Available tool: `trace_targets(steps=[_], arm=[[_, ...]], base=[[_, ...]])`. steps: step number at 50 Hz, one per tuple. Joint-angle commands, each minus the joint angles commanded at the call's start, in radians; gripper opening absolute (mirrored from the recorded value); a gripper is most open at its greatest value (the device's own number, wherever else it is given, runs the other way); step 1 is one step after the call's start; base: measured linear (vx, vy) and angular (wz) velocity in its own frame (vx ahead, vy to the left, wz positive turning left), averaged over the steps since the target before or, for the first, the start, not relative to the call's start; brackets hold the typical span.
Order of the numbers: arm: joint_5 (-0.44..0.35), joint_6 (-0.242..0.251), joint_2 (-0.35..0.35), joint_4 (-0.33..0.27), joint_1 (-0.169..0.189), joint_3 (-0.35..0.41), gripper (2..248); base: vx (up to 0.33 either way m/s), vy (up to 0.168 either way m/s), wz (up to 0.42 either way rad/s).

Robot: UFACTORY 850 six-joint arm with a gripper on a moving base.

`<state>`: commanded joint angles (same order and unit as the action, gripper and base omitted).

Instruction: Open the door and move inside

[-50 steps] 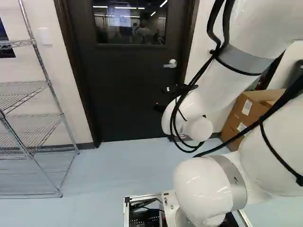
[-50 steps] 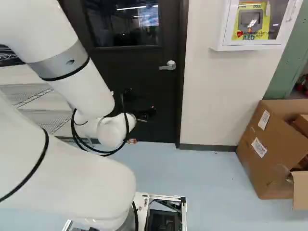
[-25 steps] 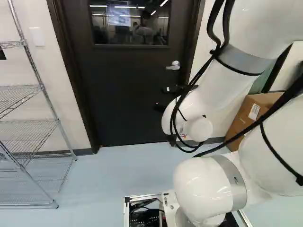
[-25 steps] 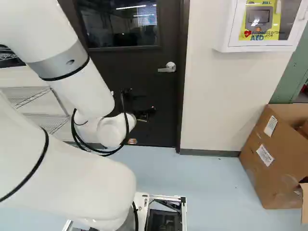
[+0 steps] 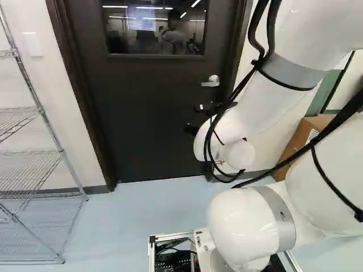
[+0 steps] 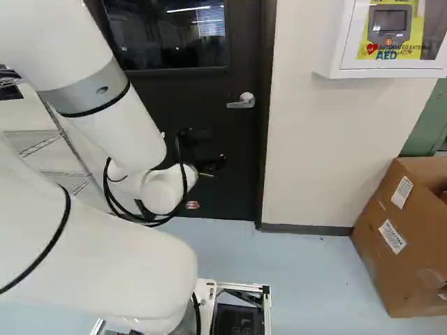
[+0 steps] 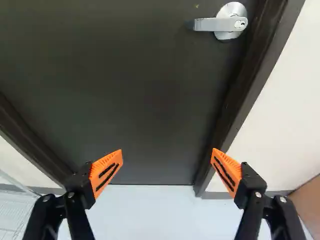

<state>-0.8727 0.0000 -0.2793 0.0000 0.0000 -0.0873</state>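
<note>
The gripper (image 5: 194,118) is held before the dark door (image 5: 147,113), below its silver lever handle (image 5: 211,82) in the left base view. In the wrist view the gripper (image 7: 167,154) stands wide open, orange pads far apart and nothing between them. That view has the door (image 7: 130,90) ahead and the handle (image 7: 220,24) beyond the fingers, nearer the line of one finger, apart from both. Closed in its dark frame, the door has a window in its upper part. White arm links and black cables partly cover the door's lower part in the base views.
A wire shelf (image 5: 34,153) stands left of the door. Right of it are a pale wall (image 6: 328,146), a white AED cabinet (image 6: 391,42) on that wall, and an open cardboard box (image 6: 398,244) on the floor. Door frame posts flank the door.
The base has moved closer to the door: door, handle and cabinet look larger, while shelf and box have slid outward. The arm has not shifted against its lowest joint.
</note>
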Motion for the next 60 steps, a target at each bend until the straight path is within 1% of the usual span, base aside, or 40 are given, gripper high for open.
trace_targets(steps=[36,60], arm=[[0.000,0.000,0.000,0.000,0.000,0.000,247],[0.000,0.000,0.001,0.000,0.000,-0.001,247]], base=[[0.132,0.002,-0.015],[0.022,0.000,-0.004]])
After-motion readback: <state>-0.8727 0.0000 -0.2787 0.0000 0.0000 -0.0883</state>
